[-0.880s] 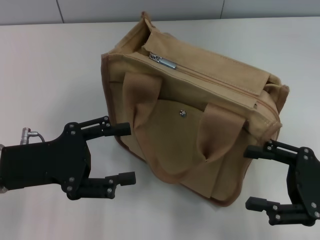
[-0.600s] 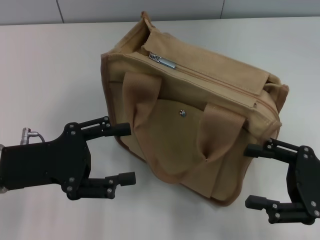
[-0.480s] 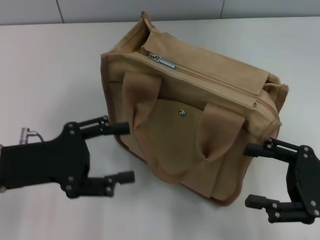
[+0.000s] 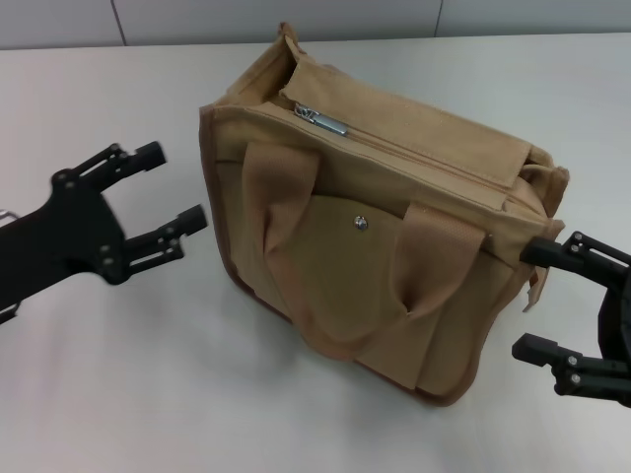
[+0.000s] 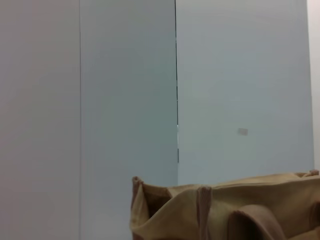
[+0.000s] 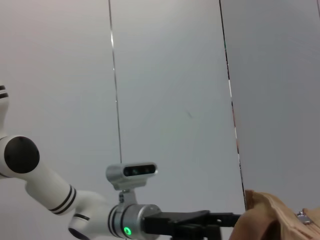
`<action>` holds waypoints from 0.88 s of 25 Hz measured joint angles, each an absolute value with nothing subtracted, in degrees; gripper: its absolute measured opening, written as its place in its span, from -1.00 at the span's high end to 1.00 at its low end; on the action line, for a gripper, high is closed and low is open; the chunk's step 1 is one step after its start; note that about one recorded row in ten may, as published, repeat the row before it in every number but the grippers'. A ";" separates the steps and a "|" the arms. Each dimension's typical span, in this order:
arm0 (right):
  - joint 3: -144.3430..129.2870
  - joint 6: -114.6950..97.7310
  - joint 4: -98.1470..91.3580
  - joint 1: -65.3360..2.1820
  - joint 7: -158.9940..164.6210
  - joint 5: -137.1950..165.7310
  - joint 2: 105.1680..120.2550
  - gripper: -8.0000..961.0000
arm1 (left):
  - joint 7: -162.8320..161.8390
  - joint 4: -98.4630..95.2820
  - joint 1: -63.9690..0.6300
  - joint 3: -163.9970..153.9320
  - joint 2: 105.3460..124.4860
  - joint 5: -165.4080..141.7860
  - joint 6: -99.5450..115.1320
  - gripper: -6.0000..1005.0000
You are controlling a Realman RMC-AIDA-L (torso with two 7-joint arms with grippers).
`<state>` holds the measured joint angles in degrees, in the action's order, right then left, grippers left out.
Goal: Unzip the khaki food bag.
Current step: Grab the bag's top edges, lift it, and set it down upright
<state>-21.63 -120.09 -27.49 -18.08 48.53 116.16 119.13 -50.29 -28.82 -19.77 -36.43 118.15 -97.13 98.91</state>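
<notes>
The khaki food bag (image 4: 394,236) stands on the white table (image 4: 118,374), tan canvas with brown piping, two wide loop handles and a snap pocket facing me. Its top zipper is closed, with the silver pull (image 4: 325,122) at the far left end. My left gripper (image 4: 175,187) is open, just left of the bag's left side, not touching it. My right gripper (image 4: 525,299) is open at the bag's front right corner, upper finger close to the fabric. The left wrist view shows the bag's top edge (image 5: 220,207); the right wrist view shows a corner of it (image 6: 280,220).
A grey panelled wall (image 4: 296,18) runs along the table's far edge. In the right wrist view the left arm (image 6: 130,220) with its camera and a green light shows beyond the bag.
My left gripper has moved forward and away to the left, from the bag's lower front corner to beside its left side. My right gripper has shifted slightly right and up.
</notes>
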 joint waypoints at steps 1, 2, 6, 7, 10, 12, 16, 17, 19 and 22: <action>-21.63 -120.13 -27.52 -18.13 48.52 116.15 119.13 -0.75 | -50.20 -28.44 -20.38 -36.72 118.45 -97.11 98.28 -0.67; -21.62 -120.18 -27.54 -18.15 48.52 116.14 119.12 -0.75 | -49.97 -27.49 -21.34 -37.00 118.62 -97.08 97.49 -0.67; -21.62 -120.29 -27.57 -18.22 48.50 116.11 119.11 -0.75 | -48.48 -22.84 -25.23 -37.42 118.60 -97.12 95.57 -0.67; -21.62 -120.29 -27.57 -18.19 48.49 116.11 119.10 -0.75 | -48.04 -21.83 -26.03 -37.45 118.60 -97.16 95.18 -0.66; -21.62 -120.31 -27.60 -18.14 48.47 116.10 119.09 -0.75 | -46.19 -19.69 -27.68 -37.49 118.71 -97.15 94.25 -0.52; -21.61 -120.32 -27.60 -18.12 48.46 116.10 119.09 -0.75 | -44.76 -18.85 -28.27 -37.37 118.73 -97.02 93.91 -0.38; -21.57 -120.32 -27.50 -18.11 47.94 116.10 119.09 -0.75 | -43.61 -17.80 -28.66 -36.94 118.97 -95.83 93.53 -0.21; -21.55 -120.32 -27.46 -18.11 47.84 116.10 119.09 -0.75 | -43.53 -17.47 -28.69 -37.02 119.05 -95.17 93.34 -0.18; -21.40 -120.32 -27.47 -18.11 47.83 116.10 119.09 -0.75 | -43.28 -16.70 -28.66 -37.09 119.10 -93.69 93.11 -0.11; -20.68 -120.32 -27.47 -18.06 47.82 116.10 119.09 -0.75 | -42.91 -16.09 -28.46 -37.13 119.08 -92.36 92.98 -0.01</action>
<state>-20.68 -120.32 -27.47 -18.06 47.82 116.10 119.09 -42.91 -16.09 -28.46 -37.13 119.08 -92.36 92.98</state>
